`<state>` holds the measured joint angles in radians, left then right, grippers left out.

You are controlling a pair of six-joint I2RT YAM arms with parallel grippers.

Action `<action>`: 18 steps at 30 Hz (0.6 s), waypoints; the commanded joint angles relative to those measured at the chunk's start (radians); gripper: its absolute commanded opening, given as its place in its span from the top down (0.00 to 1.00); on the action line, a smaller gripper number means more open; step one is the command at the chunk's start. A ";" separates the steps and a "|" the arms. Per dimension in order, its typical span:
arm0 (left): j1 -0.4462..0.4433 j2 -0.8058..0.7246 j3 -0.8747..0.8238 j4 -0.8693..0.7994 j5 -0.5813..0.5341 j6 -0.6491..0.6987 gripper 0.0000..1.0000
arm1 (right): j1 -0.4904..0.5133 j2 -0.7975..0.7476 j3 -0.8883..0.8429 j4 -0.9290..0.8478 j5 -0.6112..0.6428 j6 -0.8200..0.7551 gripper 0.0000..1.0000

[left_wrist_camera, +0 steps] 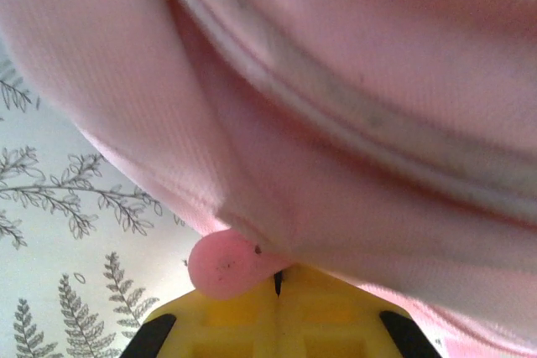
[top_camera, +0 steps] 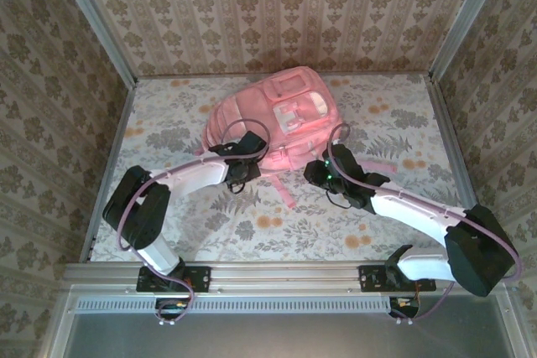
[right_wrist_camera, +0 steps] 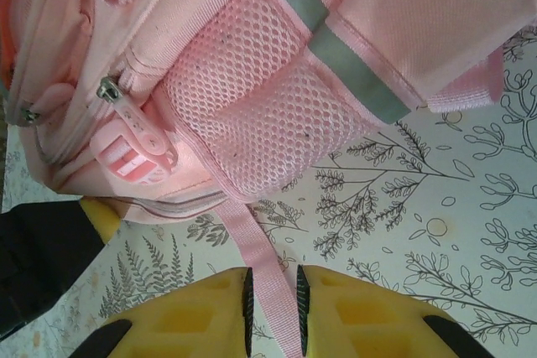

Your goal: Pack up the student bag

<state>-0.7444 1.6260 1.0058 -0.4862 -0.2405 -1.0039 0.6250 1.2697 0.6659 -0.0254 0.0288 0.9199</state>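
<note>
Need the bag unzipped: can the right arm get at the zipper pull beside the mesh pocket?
Probably: its fingers are part open and empty; the zipper pull lies uncovered ahead.

A large pink fabric backpack blocks the middle and far part of the floral-patterned table; bare tabletop lies open to its left, right and near side. Papered walls close three sides. A pink webbing strap lies on the table below the fingers of the right gripper.

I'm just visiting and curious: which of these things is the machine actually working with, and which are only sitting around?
In the job:
- student bag
- its strap, lying loose on the table
- left jaws, apparently shut on the bag's fabric

Just there:
- flowered table cover
- patterned walls
</note>
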 commanded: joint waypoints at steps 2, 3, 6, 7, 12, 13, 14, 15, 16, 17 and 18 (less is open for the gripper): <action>-0.001 -0.112 -0.065 0.052 0.038 0.052 1.00 | 0.017 0.016 0.012 0.028 -0.023 0.032 0.76; -0.001 -0.139 -0.085 0.059 0.031 0.058 1.00 | 0.021 0.026 0.009 0.046 -0.030 0.055 0.75; 0.000 -0.210 -0.147 0.106 0.022 0.081 1.00 | 0.031 0.080 -0.005 0.141 -0.069 0.159 0.61; 0.001 -0.228 -0.166 0.123 0.019 0.086 1.00 | 0.038 0.105 -0.005 0.169 -0.073 0.194 0.56; 0.010 -0.270 -0.192 0.139 0.012 0.100 1.00 | 0.082 0.281 0.022 0.333 -0.086 0.370 0.41; 0.010 -0.272 -0.191 0.135 0.009 0.103 1.00 | 0.090 0.313 0.027 0.372 -0.087 0.399 0.40; 0.012 -0.275 -0.194 0.132 0.006 0.103 1.00 | 0.097 0.348 0.035 0.419 -0.087 0.425 0.39; 0.015 -0.278 -0.196 0.131 0.006 0.103 1.00 | 0.103 0.377 0.044 0.449 -0.086 0.446 0.38; 0.019 -0.282 -0.198 0.131 0.008 0.105 1.00 | 0.108 0.408 0.057 0.481 -0.086 0.461 0.37; 0.025 -0.286 -0.201 0.132 0.020 0.109 1.00 | 0.112 0.433 0.068 0.511 -0.082 0.470 0.37; 0.035 -0.293 -0.202 0.132 0.040 0.121 1.00 | 0.117 0.455 0.077 0.540 -0.078 0.477 0.38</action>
<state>-0.7288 1.3682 0.8238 -0.3599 -0.2176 -0.9195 0.7300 1.6829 0.6945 0.3511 -0.0433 1.3014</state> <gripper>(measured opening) 0.051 0.625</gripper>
